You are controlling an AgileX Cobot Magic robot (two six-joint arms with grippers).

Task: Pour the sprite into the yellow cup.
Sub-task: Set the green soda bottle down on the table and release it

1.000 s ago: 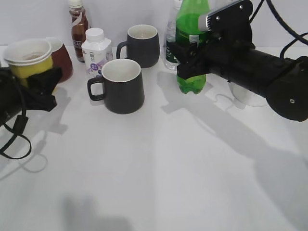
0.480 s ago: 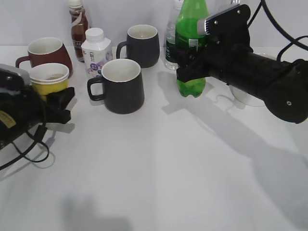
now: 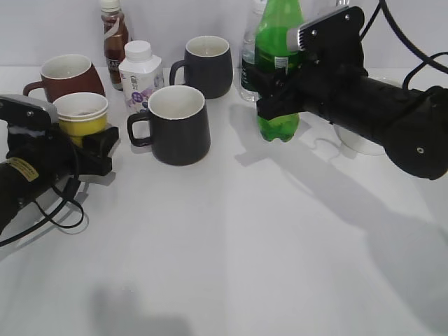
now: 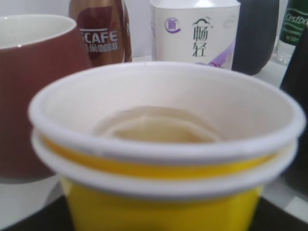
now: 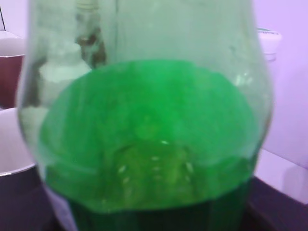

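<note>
The yellow cup (image 3: 80, 116) has a white rim and stands upright in my left gripper (image 3: 84, 143), which is opening around its lower body at the table's left. In the left wrist view the cup (image 4: 163, 192) fills the frame and shows two stacked white rims and a pale inside. The sprite (image 3: 278, 42), a tall green bottle, is upright in my right gripper (image 3: 276, 94), which is shut around its middle at the back right. In the right wrist view the bottle (image 5: 149, 125) fills the frame and hides the fingers. The bottle stands well to the right of the cup.
A brown mug (image 3: 66, 75) stands behind the cup. A dark mug (image 3: 178, 126) is between cup and bottle, and another dark mug (image 3: 208, 66) is behind it. A white drink bottle (image 3: 140, 73), a coffee bottle (image 3: 114, 35) and a clear water bottle (image 3: 247, 63) stand at the back.
My left gripper has carried the yellow cup down and to the right, in front of the brown mug. The right gripper and sprite have barely moved.
</note>
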